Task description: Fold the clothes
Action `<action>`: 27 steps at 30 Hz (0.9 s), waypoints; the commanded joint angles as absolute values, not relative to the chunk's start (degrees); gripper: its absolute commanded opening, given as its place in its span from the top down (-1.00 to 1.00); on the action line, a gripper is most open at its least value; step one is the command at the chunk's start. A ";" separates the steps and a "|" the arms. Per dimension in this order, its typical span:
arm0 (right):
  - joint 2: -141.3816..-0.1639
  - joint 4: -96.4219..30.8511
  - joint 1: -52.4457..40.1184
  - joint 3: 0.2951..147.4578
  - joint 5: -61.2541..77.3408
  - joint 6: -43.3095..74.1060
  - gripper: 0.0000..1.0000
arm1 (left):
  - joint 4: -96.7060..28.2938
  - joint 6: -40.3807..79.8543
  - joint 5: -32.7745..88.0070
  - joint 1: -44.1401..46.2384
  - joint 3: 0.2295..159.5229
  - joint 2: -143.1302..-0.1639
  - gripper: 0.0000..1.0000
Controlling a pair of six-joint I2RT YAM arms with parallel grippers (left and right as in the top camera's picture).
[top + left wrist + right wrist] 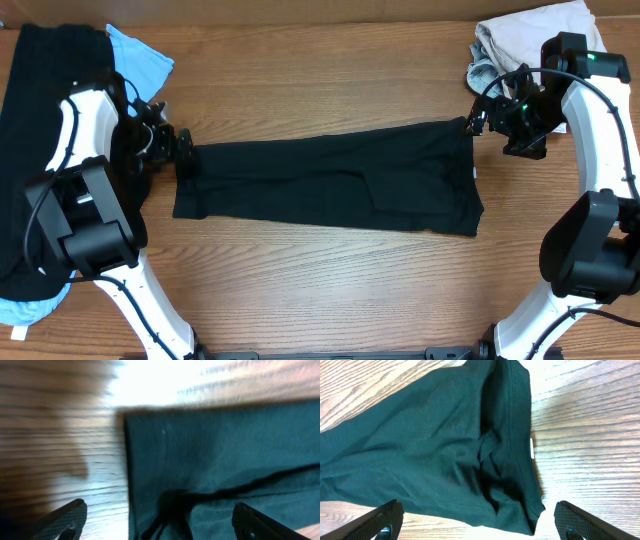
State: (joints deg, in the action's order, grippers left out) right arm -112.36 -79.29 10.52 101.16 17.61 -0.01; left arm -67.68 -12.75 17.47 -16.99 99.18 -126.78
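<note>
A black T-shirt (pixel 330 185) lies folded into a long band across the middle of the table. My left gripper (pixel 183 148) is open at the band's left end; the left wrist view shows the cloth edge (pixel 210 460) between the spread fingers (pixel 160 527), blurred. My right gripper (pixel 478 122) is open at the band's right end. The right wrist view shows the lower right corner (pixel 440 455) between the open fingers, with a small white tag (pixel 532 449) further up the edge. Neither gripper holds cloth.
More black cloth (pixel 40 120) and a light-blue garment (pixel 138 58) lie at the left, behind the left arm. A beige pile (pixel 530 35) lies at the back right corner. Bare wood (pixel 320 290) runs along the front.
</note>
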 commanded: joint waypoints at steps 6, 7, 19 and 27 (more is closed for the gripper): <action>-111.13 -79.05 10.63 101.97 17.58 -0.49 -1.00 | -61.73 -16.69 20.56 -15.62 88.90 -126.26 -0.72; -111.13 -78.96 10.61 101.97 17.61 -0.49 -1.00 | -61.58 -16.45 20.58 -15.62 88.14 -126.26 -0.67; -111.13 -78.67 10.57 101.97 17.61 -0.49 -1.00 | -57.23 -9.98 20.56 -14.92 79.79 -126.26 0.17; -111.13 -78.28 10.31 101.97 19.16 -0.49 -0.96 | -54.74 -3.18 16.53 -15.05 78.61 -126.19 0.92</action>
State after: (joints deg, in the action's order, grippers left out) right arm -112.36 -78.63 10.50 101.16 17.72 -0.01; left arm -54.17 -7.01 22.50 -16.12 81.12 -120.97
